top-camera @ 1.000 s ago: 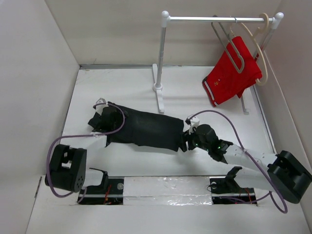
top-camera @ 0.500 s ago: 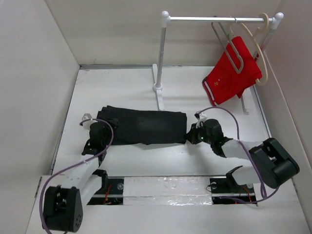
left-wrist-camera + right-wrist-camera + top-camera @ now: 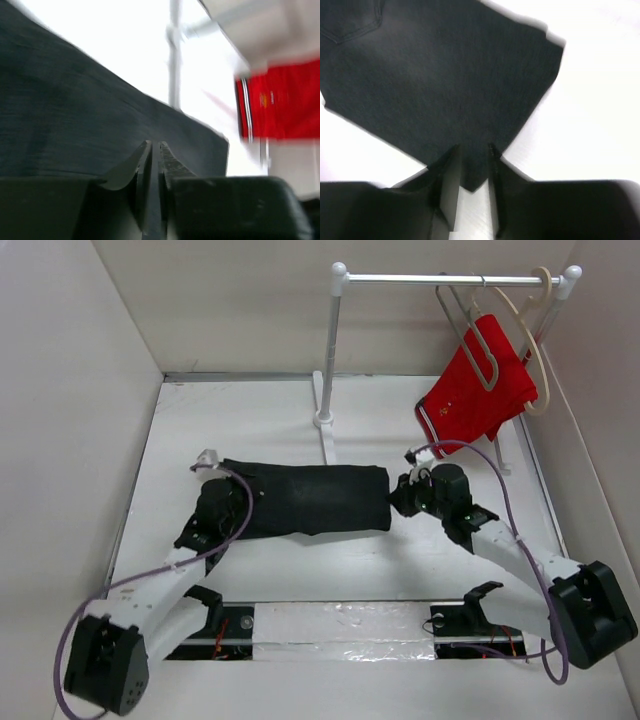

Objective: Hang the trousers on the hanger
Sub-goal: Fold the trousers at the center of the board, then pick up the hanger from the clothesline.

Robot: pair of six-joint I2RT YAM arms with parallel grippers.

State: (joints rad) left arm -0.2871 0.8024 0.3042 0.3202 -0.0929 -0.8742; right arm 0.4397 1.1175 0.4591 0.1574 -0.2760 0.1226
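No words, labels, brand names or numbers can be read in any view. The red shorts point(image 3: 292, 107) carry a small yellow mark near their white-striped edge, but it is too blurred to make out.
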